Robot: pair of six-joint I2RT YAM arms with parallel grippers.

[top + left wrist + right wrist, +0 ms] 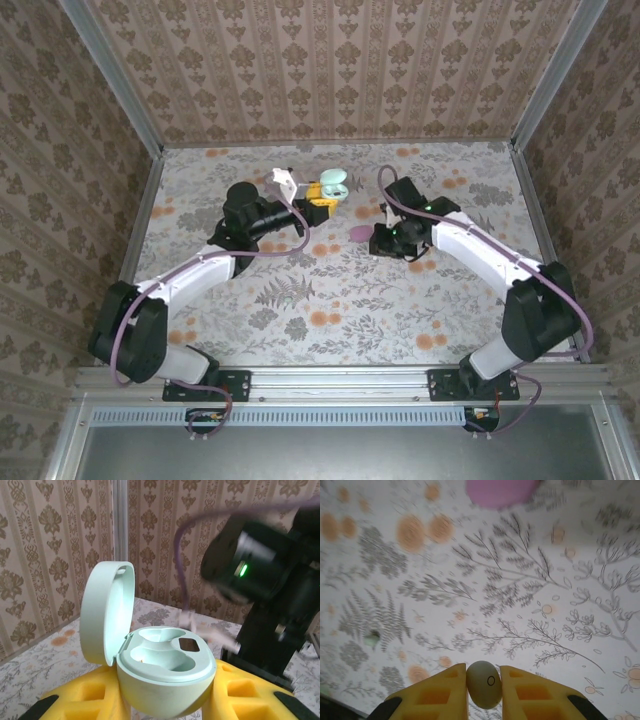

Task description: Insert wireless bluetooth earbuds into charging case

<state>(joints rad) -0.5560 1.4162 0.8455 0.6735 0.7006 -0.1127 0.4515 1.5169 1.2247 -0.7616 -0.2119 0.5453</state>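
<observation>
Right claw [484, 672] pinched the pale earbud [483, 687], its long axis along the fingers [437, 692]; left claw [167, 692] gripped the open mint case [165, 670].

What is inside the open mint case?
Mint case: two moulded wells, both apparently empty, plus a dark square patch. The near rim hides the wells' lowest parts.

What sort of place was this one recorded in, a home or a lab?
Most likely a staged lab cell, not a home: wallpapered panels set in aluminium posts box in a floral-covered table, with left arm and right arm bolted to a metal rail.
</observation>
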